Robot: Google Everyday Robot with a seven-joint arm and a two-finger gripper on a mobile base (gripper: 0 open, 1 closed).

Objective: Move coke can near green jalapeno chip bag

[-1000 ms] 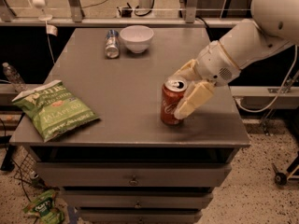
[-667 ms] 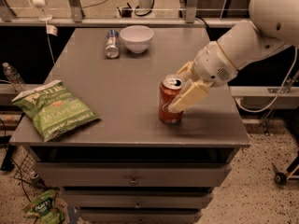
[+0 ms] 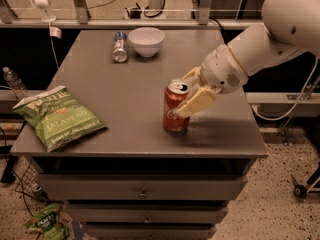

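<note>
The red coke can (image 3: 174, 109) stands upright on the grey table (image 3: 130, 79), near its front edge and right of centre. My gripper (image 3: 190, 93) comes in from the right on a white arm, and its cream fingers (image 3: 196, 103) are closed around the can's upper part. The green jalapeno chip bag (image 3: 56, 116) lies flat at the table's front left corner, well to the left of the can, with open table top between them.
A white bowl (image 3: 146, 40) and a silver-and-blue can (image 3: 119, 47) lying on its side are at the back of the table. Drawers run below the table front. A smaller green bag (image 3: 47, 220) lies on the floor at lower left. A water bottle (image 3: 14, 83) stands off the left edge.
The gripper and the coke can have shifted slightly to the left across the table, toward the chip bag. The grip on the can has tightened.
</note>
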